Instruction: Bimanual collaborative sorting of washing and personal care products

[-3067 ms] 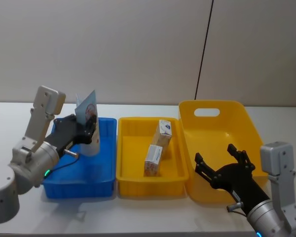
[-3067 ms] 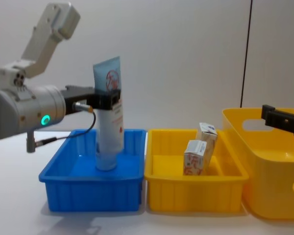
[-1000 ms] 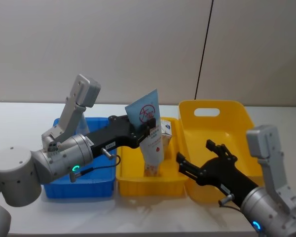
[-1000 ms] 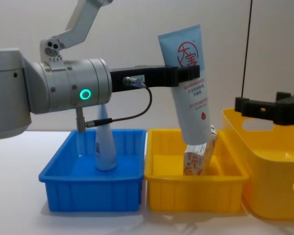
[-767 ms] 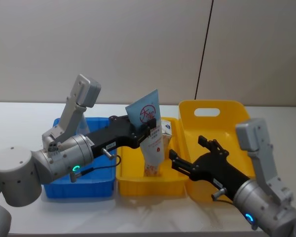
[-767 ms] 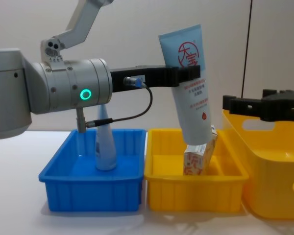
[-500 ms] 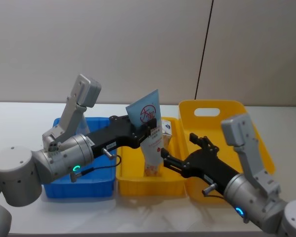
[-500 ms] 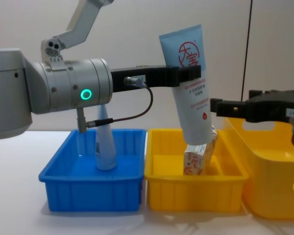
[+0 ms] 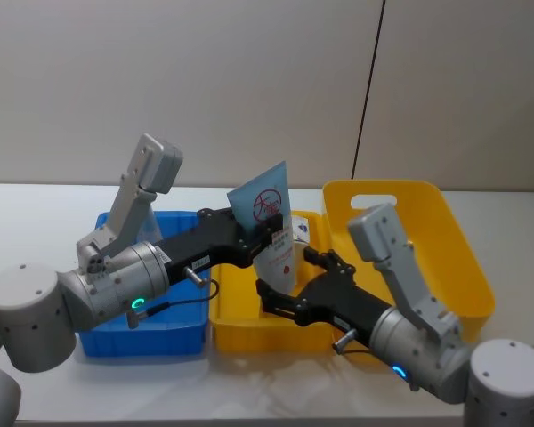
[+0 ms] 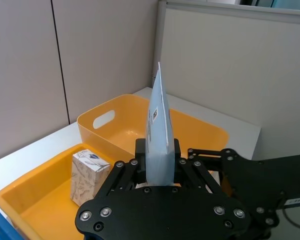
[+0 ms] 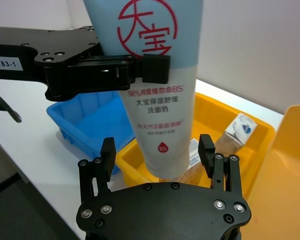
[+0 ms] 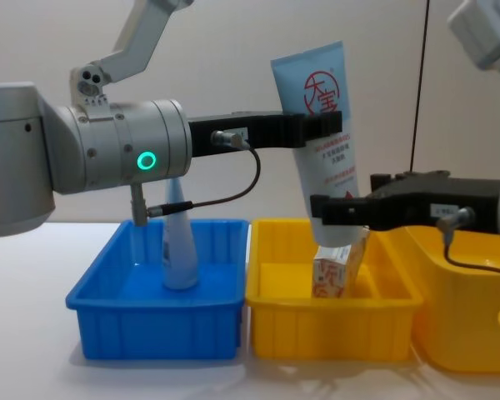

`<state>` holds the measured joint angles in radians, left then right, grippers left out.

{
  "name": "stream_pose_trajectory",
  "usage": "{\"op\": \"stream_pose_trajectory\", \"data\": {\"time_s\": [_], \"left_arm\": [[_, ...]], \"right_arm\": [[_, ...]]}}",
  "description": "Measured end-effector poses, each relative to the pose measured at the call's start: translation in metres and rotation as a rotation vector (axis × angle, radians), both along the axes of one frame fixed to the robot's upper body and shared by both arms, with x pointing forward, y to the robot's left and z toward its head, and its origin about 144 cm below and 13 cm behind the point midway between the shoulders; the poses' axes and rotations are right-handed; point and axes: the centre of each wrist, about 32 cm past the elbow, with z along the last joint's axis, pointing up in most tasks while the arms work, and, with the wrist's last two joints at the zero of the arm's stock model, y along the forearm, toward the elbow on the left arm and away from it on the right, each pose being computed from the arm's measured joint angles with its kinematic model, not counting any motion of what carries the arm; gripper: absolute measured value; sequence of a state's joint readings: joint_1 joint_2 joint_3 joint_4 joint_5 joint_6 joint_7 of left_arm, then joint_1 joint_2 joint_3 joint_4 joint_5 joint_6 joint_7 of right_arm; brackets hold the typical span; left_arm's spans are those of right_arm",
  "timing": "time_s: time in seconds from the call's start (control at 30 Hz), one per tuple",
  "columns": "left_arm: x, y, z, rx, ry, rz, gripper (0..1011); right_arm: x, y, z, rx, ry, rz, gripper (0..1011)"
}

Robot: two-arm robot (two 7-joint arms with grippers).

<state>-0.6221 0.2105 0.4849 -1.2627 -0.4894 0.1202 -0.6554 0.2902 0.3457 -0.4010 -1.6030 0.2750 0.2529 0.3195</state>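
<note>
A pale blue-white tube (image 9: 272, 233) with a red round mark hangs cap-down over the middle yellow bin (image 9: 240, 326). My left gripper (image 9: 265, 233) is shut on its upper part, also seen in the chest view (image 12: 317, 127). In the right wrist view, my right gripper (image 11: 157, 145) is open, one finger on each side of the tube's (image 11: 160, 100) lower end with a gap on both sides. Two cartons (image 12: 333, 275) stand in that bin below the tube. A second tube (image 12: 179, 250) stands in the blue bin (image 12: 150, 321).
A large yellow basket (image 9: 445, 240) with a handle slot stands to the right of the middle bin. The three containers stand side by side on a white table, with a grey wall behind.
My right gripper has swung left from over the large yellow basket to the tube's lower end. The left arm carried the tube over from the blue bin and has since held still.
</note>
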Motion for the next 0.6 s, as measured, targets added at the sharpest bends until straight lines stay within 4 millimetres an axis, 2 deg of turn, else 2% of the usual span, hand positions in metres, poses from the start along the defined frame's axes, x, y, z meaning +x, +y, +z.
{"op": "stream_pose_trajectory", "data": {"time_s": [0.6], "left_arm": [[0.000, 0.000, 0.000, 0.000, 0.000, 0.000, 239]], "right_arm": [[0.033, 0.026, -0.001, -0.056, -0.039, 0.014, 1001]]}}
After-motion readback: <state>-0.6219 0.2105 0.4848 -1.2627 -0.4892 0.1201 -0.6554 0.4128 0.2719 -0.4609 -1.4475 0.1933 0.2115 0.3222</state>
